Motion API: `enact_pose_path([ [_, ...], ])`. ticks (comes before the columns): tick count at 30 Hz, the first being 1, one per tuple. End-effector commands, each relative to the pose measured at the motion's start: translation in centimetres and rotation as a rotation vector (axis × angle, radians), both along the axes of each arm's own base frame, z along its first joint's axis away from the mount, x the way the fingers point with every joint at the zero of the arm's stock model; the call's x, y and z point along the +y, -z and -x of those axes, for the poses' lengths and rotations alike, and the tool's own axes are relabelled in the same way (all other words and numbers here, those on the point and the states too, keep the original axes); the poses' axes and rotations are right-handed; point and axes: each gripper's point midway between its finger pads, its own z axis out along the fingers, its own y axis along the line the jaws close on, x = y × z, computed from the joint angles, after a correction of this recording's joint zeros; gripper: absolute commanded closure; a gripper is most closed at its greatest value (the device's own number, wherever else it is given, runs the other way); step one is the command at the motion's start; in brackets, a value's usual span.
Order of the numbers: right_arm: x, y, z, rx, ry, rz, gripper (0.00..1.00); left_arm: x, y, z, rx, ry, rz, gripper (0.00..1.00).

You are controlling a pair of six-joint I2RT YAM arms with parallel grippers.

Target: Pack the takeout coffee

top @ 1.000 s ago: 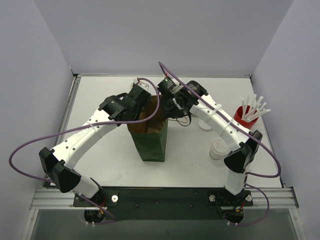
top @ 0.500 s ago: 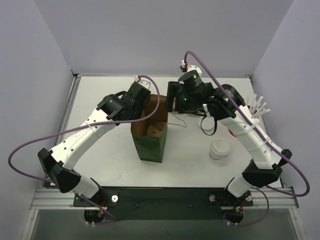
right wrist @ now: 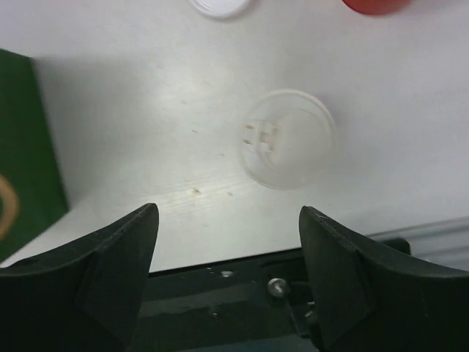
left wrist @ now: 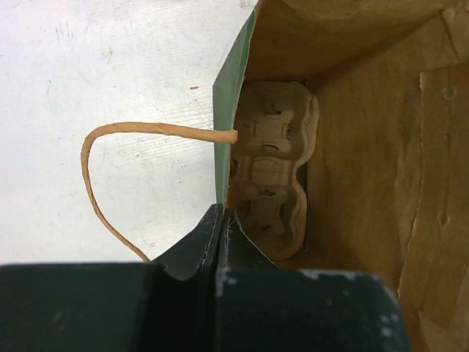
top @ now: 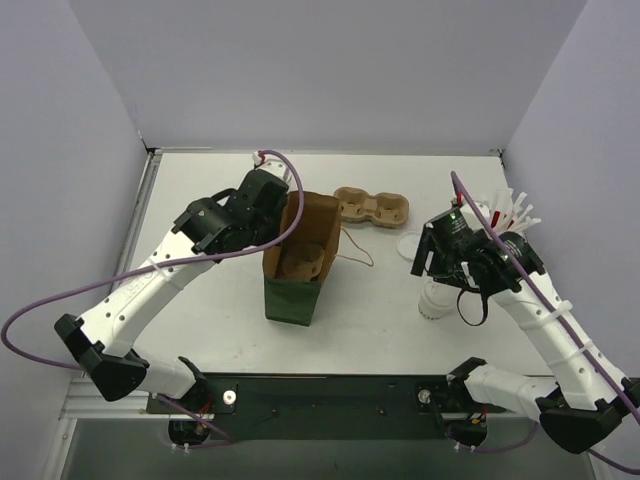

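The takeout coffee, a small white cup with its lid on, stands on the table right of the bag; from above it shows in the right wrist view. My right gripper hovers above it, open and empty. The green paper bag, brown inside, stands open at the centre. My left gripper is shut on the bag's left wall at the rim. A brown cardboard cup carrier lies at the bottom of the bag.
A second brown cup carrier lies behind the bag. A loose white lid lies beyond the cup, and shows in the right wrist view. A red cup of white straws stands at the right. The bag's twine handle hangs outward.
My right arm swung from over the bag's mouth to the right and now hangs above the coffee cup. The bag shifted slightly left with my left gripper.
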Motion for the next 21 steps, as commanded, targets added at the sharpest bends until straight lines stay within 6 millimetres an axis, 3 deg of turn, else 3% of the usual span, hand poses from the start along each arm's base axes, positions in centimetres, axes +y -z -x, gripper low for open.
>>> enact_pose_path([
  [1, -4.1, 4.2, 2.6, 0.103, 0.105, 0.088, 0.26, -0.7, -2.0, 0.3, -0.057, -0.031, 0.152, 1.0],
  [6, -4.6, 6.0, 3.1, 0.146, 0.108, 0.072, 0.24, -0.6, -1.5, 0.7, -0.032, -0.084, 0.208, 1.0],
  [16, -4.0, 7.9, 2.2, 0.195, 0.101, 0.036, 0.19, 2.5, -0.3, 0.0, -0.006, -0.293, 0.138, 1.0],
  [21, -5.2, 9.1, 2.0, 0.234, 0.135, 0.056, 0.13, 2.8, 0.0, 0.1, 0.015, -0.32, 0.142, 1.0],
])
